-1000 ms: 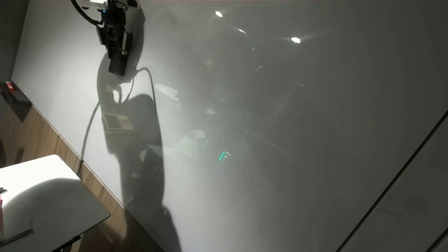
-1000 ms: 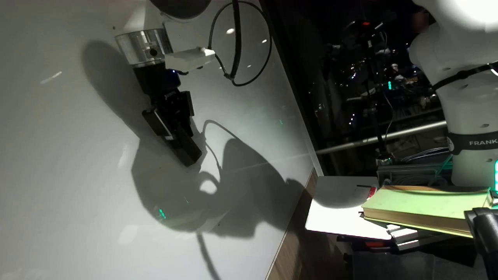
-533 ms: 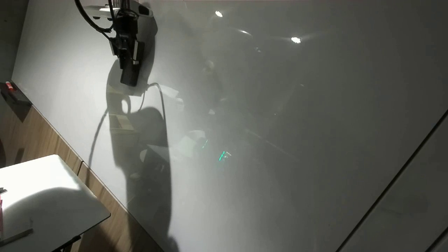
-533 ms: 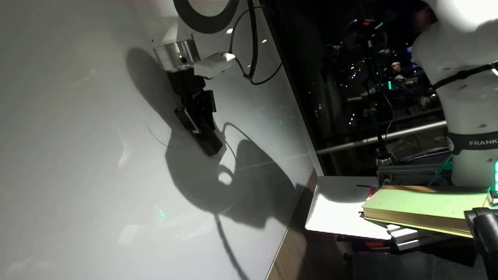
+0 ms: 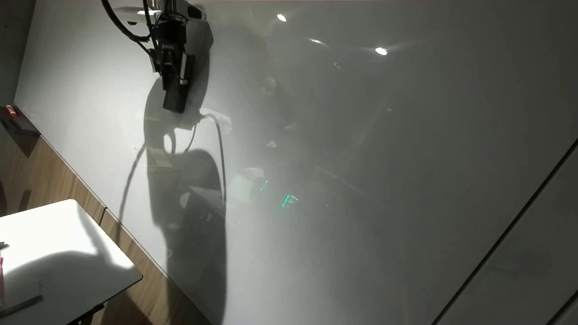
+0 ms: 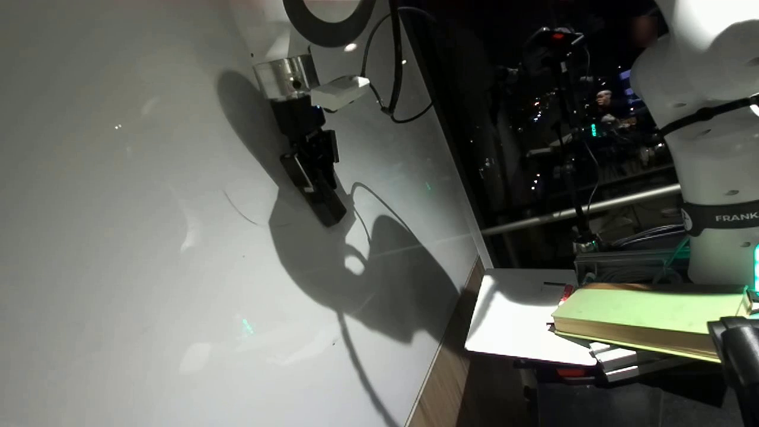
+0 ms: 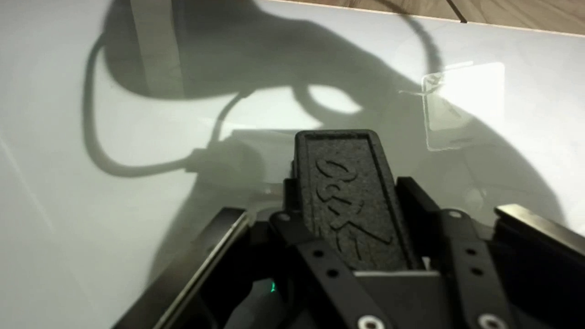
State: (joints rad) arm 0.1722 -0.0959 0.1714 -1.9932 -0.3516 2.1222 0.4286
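My gripper (image 7: 349,196) is shut on a dark grey rectangular block (image 7: 340,173), which looks like an eraser with raised lettering on its upper face. Black fingers (image 7: 413,198) press its two long sides in the wrist view. The block (image 5: 176,99) points away from the gripper over a large glossy white board (image 5: 338,225). In another exterior view the block (image 6: 327,206) lies close to the board; whether it touches cannot be told. Left of the gripper there, a thin curved dark line (image 6: 238,207) shows on the board. The arm's shadow falls beside the gripper.
A white side table (image 5: 54,230) stands by a wooden strip (image 5: 67,174) along the board's edge. A dark tray with a red item (image 5: 11,110) sits at that edge. A yellow-green box (image 6: 646,305) lies near the white arm (image 6: 711,172). A black cable (image 6: 397,65) loops beside the wrist.
The gripper and block have shifted across the board: right and slightly down in an exterior view, right and up in another. The curved line has come into sight. The grip looks the same.
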